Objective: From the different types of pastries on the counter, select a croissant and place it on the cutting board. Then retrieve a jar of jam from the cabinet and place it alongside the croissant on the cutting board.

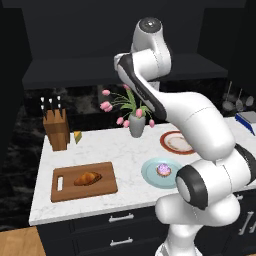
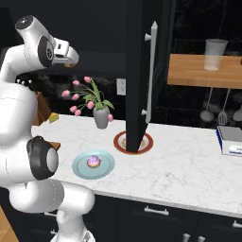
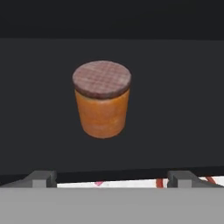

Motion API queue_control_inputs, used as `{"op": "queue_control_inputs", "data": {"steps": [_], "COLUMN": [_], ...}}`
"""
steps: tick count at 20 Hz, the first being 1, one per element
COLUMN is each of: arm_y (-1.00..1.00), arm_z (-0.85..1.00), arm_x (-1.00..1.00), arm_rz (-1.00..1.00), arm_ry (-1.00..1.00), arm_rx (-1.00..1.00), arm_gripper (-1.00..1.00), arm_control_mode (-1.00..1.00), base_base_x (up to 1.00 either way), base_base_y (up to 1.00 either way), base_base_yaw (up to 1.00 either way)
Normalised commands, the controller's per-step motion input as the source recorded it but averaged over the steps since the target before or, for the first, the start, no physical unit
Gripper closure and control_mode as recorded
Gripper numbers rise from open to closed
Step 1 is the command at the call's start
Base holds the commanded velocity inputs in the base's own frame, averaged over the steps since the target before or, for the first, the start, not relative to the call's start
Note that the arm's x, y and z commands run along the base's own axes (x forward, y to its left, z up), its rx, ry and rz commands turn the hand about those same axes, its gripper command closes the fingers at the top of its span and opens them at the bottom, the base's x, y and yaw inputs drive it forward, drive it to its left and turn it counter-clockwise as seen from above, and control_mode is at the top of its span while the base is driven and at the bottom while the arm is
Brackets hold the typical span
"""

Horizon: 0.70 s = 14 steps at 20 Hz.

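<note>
Croissant [image 1: 88, 178] sits on cutting board [image 1: 84, 181] — end effector [image 3: 112, 178] spread wide, empty, squared up to jar of jam [image 3: 102, 99] for grasp.

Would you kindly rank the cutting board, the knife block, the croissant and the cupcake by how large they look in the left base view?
1. cutting board
2. knife block
3. croissant
4. cupcake.

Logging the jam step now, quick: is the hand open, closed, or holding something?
Hand: open, holding nothing; the jar of jam stands ahead of it on the cabinet shelf, untouched.
</note>
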Motion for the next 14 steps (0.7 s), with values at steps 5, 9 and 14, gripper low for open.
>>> {"op": "queue_control_inputs", "data": {"steps": [5,9,14], "arm_y": [0.00,0.00,0.00], "arm_z": [0.00,-0.30,-0.23], "arm_x": [-0.06,-0.17,0.10], "arm_rz": [0.00,0.00,0.00], "arm_ry": [-0.07,-0.19,-0.19], "arm_rx": [0.00,0.00,0.01], "arm_gripper": [-1.00,-1.00,-1.00], "arm_control_mode": [-1.00,-1.00,-1.00], "base_base_x": [0.00,0.00,0.00], "base_base_y": [0.00,0.00,0.00], "base_base_yaw": [0.00,0.00,0.00]}}
